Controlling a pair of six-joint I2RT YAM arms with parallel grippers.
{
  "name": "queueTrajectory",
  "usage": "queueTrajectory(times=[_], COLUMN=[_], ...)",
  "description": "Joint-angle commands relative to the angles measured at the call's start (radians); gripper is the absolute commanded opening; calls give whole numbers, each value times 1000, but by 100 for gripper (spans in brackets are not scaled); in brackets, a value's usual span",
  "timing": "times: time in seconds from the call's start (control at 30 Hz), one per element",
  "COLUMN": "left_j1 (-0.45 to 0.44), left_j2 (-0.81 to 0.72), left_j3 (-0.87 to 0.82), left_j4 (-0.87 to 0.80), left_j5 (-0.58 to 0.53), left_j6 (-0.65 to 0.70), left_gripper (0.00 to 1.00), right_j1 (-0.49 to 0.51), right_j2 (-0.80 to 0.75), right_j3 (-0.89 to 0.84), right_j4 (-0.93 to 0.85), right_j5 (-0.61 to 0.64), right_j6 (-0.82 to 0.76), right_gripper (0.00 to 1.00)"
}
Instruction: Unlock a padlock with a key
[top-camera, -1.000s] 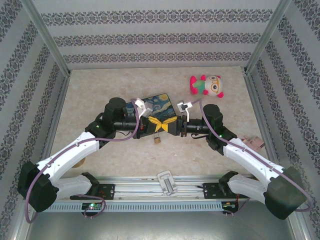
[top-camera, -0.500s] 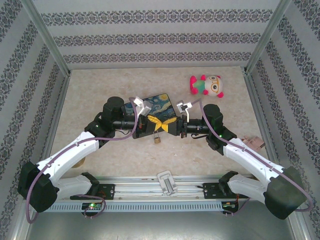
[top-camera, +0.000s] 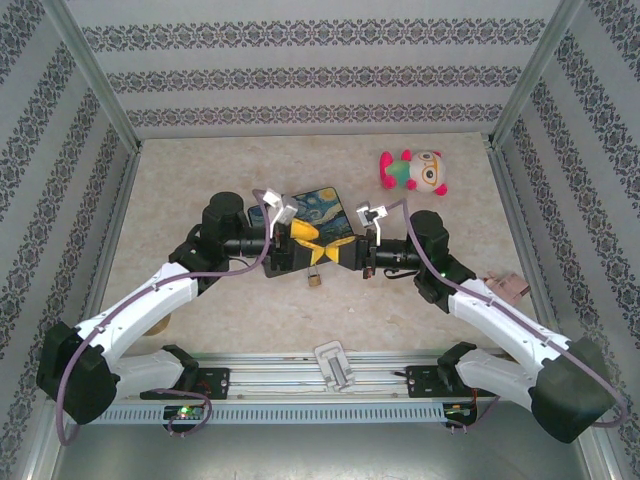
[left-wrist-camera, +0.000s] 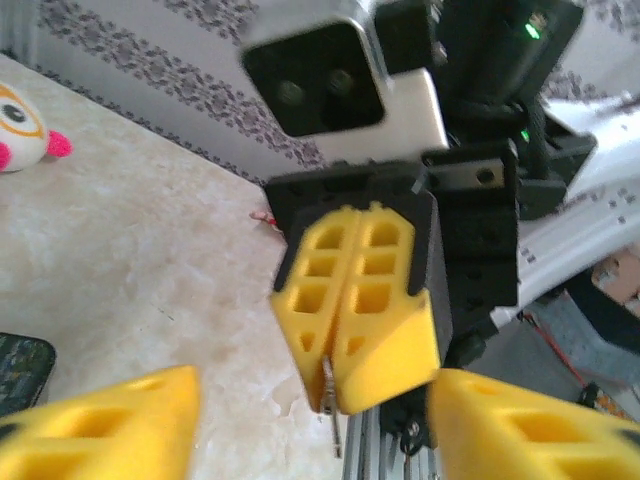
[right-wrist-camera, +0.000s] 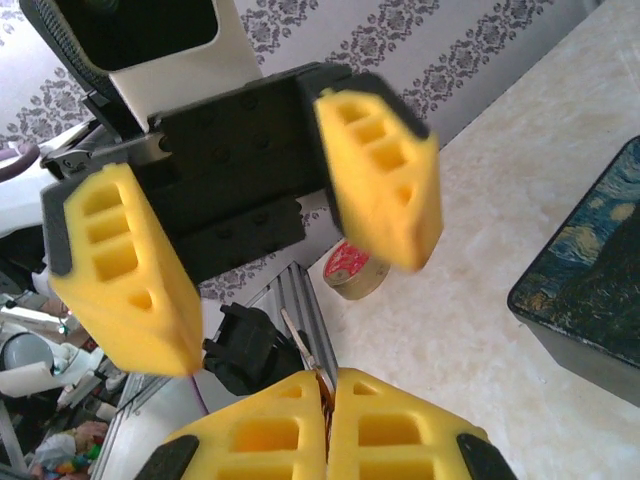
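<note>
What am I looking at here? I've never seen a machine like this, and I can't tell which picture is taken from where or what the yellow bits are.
These are two robot arms bolted at the near edge of a table. The wide picture comes from a camera fixed above and behind them. The two close-ups come from cameras on the wrists, so each looks past its own yellow fingers at the other arm's. The yellow blocks are two-finger grippers, the robot's hands. The left gripper stands open with nothing between its fingers. The right gripper is shut on a thin sliver of metal, apparently the key. The tiny brass padlock shows just nearer than where the grippers meet. Behind them lies a painted tin, and farther back a plush toy.
</note>
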Motion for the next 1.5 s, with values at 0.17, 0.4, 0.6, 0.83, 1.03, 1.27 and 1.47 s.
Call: queueTrajectory(times=[0.17, 0.4, 0.6, 0.83, 1.03, 1.27, 1.47], left_j1=[38, 37, 9, -219, -412, -444, -466], left_j2=[-79, -161, -156, -126, -58, 92, 223], left_j3=[-55, -121, -208, -283, -295, -343, -298], left_j4=[151, 164, 205, 114, 42, 110, 135], left_j5=[-186, -438, -568, -997, -1313, -1323, -1342], left_j6=[-135, -145, -232, -254, -309, -525, -576], left_gripper=[99, 99, 99, 99, 99, 99, 99], right_j1=[-18, -24, -18, -20, -39, -79, -116], right_j2=[-48, -19, 17, -23, -92, -170, -156], right_j3=[-33, -15, -36, -115, -188, -262, -248], right_j4=[-33, -108, -198, -345, -452, -475, -535], right_j5=[97, 121, 170, 325, 418, 479, 501], right_j6=[26, 48, 73, 96, 111, 142, 116], right_gripper=[0, 0, 0, 8, 0, 0, 0])
